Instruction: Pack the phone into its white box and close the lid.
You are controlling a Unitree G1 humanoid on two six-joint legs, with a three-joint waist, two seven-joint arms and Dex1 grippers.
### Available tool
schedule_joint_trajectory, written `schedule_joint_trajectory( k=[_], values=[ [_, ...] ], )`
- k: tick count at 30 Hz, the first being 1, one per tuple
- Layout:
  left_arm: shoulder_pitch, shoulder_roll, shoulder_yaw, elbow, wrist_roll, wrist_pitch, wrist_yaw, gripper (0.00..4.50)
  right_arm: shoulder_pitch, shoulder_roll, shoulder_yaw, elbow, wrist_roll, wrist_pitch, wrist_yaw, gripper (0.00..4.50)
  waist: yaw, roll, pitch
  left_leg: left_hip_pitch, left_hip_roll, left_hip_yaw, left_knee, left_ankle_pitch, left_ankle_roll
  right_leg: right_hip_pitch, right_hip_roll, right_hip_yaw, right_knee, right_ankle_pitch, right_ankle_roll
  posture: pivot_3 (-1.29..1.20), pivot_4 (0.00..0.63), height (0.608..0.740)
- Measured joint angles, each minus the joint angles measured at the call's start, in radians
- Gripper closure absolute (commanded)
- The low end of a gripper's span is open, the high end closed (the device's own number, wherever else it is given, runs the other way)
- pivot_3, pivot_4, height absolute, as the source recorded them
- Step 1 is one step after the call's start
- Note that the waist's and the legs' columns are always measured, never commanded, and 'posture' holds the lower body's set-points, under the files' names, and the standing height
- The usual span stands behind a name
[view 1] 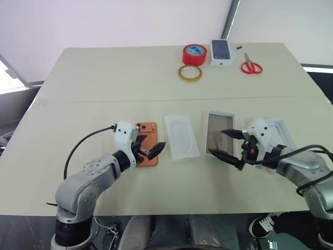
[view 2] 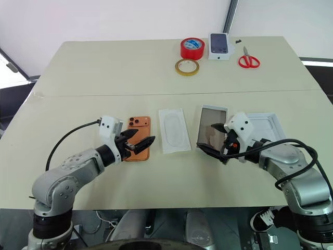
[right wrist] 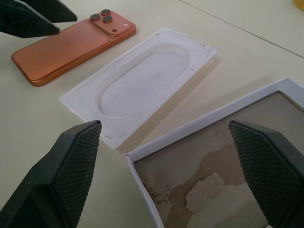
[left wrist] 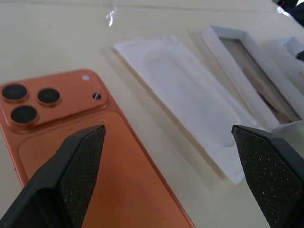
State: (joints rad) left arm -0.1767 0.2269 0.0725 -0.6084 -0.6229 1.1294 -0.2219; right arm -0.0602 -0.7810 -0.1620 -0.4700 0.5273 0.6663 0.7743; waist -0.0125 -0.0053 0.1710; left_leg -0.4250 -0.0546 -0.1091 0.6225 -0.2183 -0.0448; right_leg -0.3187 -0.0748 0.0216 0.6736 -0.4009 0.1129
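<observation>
Left eye view: phone (view 1: 148, 136) lies flat, lenses up, at nine o'clock of the white box (view 1: 220, 133), tray (view 1: 181, 135) between. Left gripper (view 1: 151, 151) and right gripper (view 1: 229, 145) both spread, empty, apparently positioned for pickup and steadying.

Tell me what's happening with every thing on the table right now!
phone: lying camera side up, not packed
white box: open, nothing inside
lid: off, lying beside the box
white tray: flat between phone and box
left gripper: open over the phone
right gripper: open over the box
scissors: closed
</observation>
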Motion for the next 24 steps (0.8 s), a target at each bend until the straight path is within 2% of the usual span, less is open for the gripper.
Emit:
schedule_joint_trajectory(
  k=[3, 7, 15, 21, 24],
  values=[
    [-0.061, -0.110, 0.033, 0.011, -0.035, 0.114, 0.083, 0.04, -0.002, -0.001, 0.000, 0.011, -0.006, -0.019, 0.012, 0.00, 0.003, -0.001, 0.000, -0.001, 0.000, 0.000, 0.003, 0.000, 0.000, 0.000, 0.000, 0.000, 0.000, 0.000, 0.001, 0.00, 0.150, 0.740],
    [-0.126, -0.199, 0.072, 0.020, -0.067, 0.206, 0.141, 0.04, -0.003, -0.001, 0.001, 0.019, -0.016, -0.034, 0.016, 0.00, 0.001, -0.002, 0.001, -0.002, 0.000, 0.000, 0.004, 0.000, 0.000, 0.000, 0.000, 0.000, 0.001, 0.000, 0.001, 0.00, 0.150, 0.740],
    [-0.198, -0.281, 0.110, 0.109, -0.053, 0.339, 0.216, 0.04, 0.012, -0.001, -0.003, 0.020, -0.033, -0.043, 0.013, 0.00, 0.001, -0.002, 0.001, -0.002, 0.000, 0.001, 0.005, 0.000, 0.000, 0.001, 0.000, 0.000, 0.001, -0.001, 0.001, 0.00, 0.150, 0.740],
    [-0.228, -0.382, 0.150, 0.175, -0.042, 0.374, 0.238, 0.04, 0.015, -0.001, -0.005, 0.014, -0.033, -0.042, 0.006, 0.00, 0.003, -0.003, 0.001, -0.002, 0.000, 0.001, 0.006, 0.000, 0.000, 0.001, 0.000, 0.000, 0.001, -0.001, 0.001, 0.00, 0.150, 0.740],
    [-0.256, -0.395, 0.151, 0.228, -0.037, 0.363, 0.242, 0.04, 0.015, -0.001, -0.005, 0.006, -0.033, -0.042, 0.000, 0.00, 0.002, -0.003, 0.001, -0.002, 0.000, 0.001, 0.006, 0.000, 0.000, 0.001, 0.000, 0.000, 0.001, -0.001, 0.001, 0.00, 0.150, 0.740]
  ],
)
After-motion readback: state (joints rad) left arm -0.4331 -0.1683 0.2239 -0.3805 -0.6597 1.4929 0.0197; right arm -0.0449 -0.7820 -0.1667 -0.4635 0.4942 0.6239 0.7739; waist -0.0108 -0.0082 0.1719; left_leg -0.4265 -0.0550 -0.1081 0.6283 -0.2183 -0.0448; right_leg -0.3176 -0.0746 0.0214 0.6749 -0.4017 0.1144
